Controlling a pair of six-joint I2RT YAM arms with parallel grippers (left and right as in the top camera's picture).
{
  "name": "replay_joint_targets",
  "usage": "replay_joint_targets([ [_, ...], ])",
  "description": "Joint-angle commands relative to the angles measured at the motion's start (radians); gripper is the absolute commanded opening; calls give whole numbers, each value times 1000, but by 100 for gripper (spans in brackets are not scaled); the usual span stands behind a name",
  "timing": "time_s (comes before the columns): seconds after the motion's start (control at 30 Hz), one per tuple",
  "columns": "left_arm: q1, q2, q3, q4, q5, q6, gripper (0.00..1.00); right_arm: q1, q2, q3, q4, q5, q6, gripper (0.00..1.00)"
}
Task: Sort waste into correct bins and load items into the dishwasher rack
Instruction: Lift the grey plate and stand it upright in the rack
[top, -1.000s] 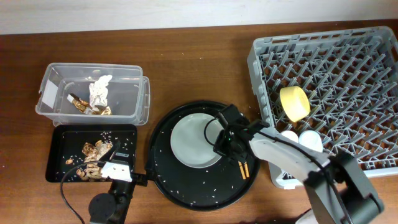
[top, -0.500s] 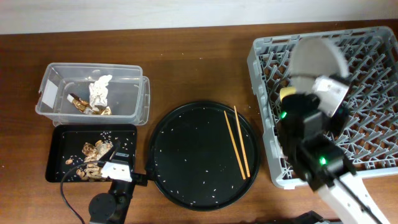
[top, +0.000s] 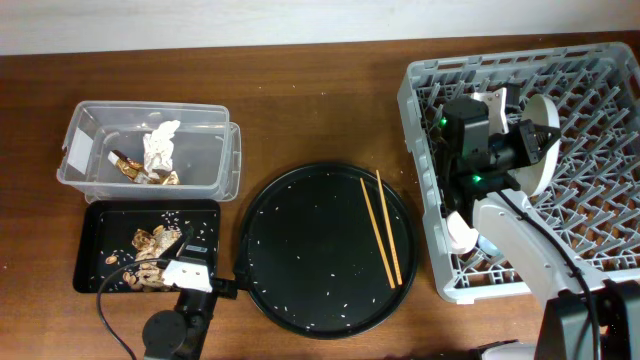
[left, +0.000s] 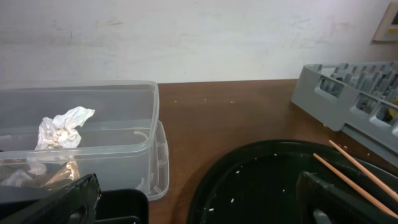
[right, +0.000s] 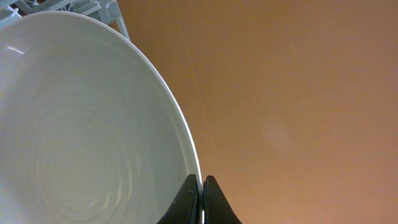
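Right now my right gripper (right: 200, 198) has its fingertips pressed together on the rim of the plate (right: 81, 137), pinching it at the edge. Overhead, the plate (top: 540, 170) stands on edge over the left part of the rack (top: 600, 80), among the upright pegs. I cannot tell whether its lower rim touches the rack floor. The right wrist view shows the pale, ringed face of the plate on the left, a corner of grey lattice (right: 56, 6) at top left, and plain orange-brown across the rest.

My left gripper (left: 196, 186) is spread wide and holding nothing, one dark finger at each lower corner of its view. It sits low at the near-left of the table, by the small black tray (top: 95, 225).

The chopsticks (top: 382, 228) lie side by side on the right half of the big round tray (top: 270, 300), nearly parallel, with rice grains scattered around them.

The tub (top: 225, 160) sits at far left with the napkin (top: 160, 148) and the wrapper (top: 130, 166) inside. Just in front of it, the small black tray holds the scraps (top: 150, 243) and some rice.
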Motion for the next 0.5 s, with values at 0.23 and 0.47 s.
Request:
replay_joint_targets([
  [0.23, 5, -5, -8, 3, 7, 15, 99, 126, -31, 6, 126, -7, -15, 88],
  [0.47, 5, -5, -8, 3, 7, 15, 99, 434, -284, 11, 165, 52, -14, 96],
])
